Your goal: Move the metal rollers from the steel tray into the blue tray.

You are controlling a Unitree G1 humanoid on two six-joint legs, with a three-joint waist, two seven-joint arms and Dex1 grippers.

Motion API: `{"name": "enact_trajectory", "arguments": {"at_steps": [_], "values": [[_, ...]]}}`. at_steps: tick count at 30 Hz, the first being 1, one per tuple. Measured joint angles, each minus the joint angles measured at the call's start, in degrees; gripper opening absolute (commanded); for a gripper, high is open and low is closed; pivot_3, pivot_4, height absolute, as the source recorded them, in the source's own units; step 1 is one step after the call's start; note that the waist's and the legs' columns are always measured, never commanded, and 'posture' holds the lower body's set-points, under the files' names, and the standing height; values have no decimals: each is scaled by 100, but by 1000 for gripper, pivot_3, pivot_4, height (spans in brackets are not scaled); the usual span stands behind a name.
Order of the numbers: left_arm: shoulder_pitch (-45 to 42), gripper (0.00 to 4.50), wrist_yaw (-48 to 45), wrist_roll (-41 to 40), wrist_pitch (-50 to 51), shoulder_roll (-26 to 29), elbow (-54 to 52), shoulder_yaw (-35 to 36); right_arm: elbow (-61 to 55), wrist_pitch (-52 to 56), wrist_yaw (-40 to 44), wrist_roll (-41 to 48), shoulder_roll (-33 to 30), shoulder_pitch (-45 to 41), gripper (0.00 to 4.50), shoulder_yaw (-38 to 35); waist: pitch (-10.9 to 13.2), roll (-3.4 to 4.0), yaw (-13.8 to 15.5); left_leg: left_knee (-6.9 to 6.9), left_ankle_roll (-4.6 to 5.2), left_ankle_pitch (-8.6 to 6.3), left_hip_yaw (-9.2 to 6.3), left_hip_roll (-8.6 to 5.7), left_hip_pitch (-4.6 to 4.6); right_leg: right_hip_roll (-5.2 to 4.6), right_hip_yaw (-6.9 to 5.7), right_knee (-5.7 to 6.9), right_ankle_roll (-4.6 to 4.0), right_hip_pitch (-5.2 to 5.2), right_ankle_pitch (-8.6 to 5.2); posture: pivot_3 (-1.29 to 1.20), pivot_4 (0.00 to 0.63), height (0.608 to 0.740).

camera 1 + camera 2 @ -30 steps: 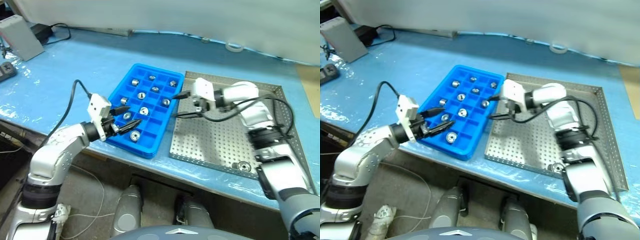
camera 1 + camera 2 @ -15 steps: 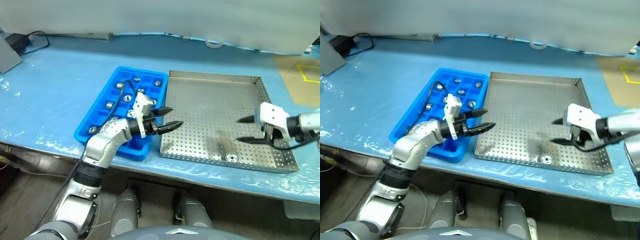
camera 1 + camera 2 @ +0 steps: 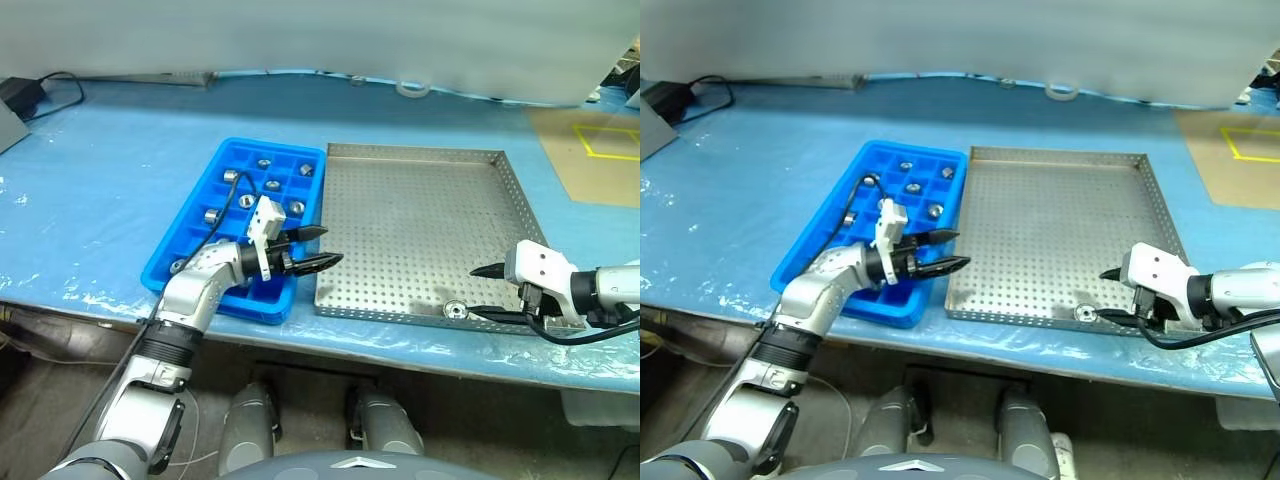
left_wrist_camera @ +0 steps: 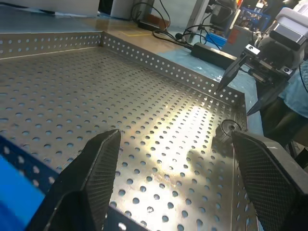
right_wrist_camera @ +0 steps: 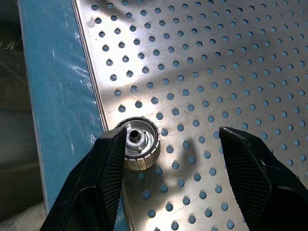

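Head views, table: a blue-covered table (image 3: 120, 170) is seen bearing the blue tray (image 3: 175, 250) on the left and the steel tray (image 3: 420, 220) just beside it on the right.
Head views, blue tray: several rollers are held in separate compartments, among them one roller (image 3: 229, 178) near the far left corner.
Head views, steel tray: a single last roller (image 3: 456, 311) is seen lying against the near rim, towards the near right corner.
Head views, left gripper (image 3: 318, 248): it is held level over the seam between the two trays, pointing right, jaws parted and empty.
Head views, right gripper (image 3: 490, 293): it is placed at the near right corner of the steel tray, jaws spread, nothing grasped; the last roller lies just beside its tips.
Left wrist view: the left fingers (image 4: 91, 178) are shown wide apart over the perforated floor; the last roller (image 4: 226, 129) by the rim and the right gripper (image 4: 240, 84) above it are seen across the tray, a sight not given by the right wrist.
Right wrist view: the last roller (image 5: 139, 144) is shown close up, upright with ribbed side and dark hole, beside the rim and partly behind one right finger (image 5: 103, 178); the gap stays unclenched.
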Motion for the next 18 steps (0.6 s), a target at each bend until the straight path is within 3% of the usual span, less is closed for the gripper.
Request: {"name": "enact_trajectory", "arguments": {"at_steps": [10,18], "values": [[96,3879,103,176,-79,-239,-34,-62,84,-153,-273,-66,133,-1,3175,314,-1,2,-1,-1,-4,-6,0,1,5,0,0,-1,2,4,-1,-278,150,740],[147,3879,595,135,599,-276,-879,-143,538,-522,-253,-122,168,-124,3175,486,-1,2,47,-3,-3,-8,0,1,3,0,-2,-7,1,6,-1,-265,150,740]]}}
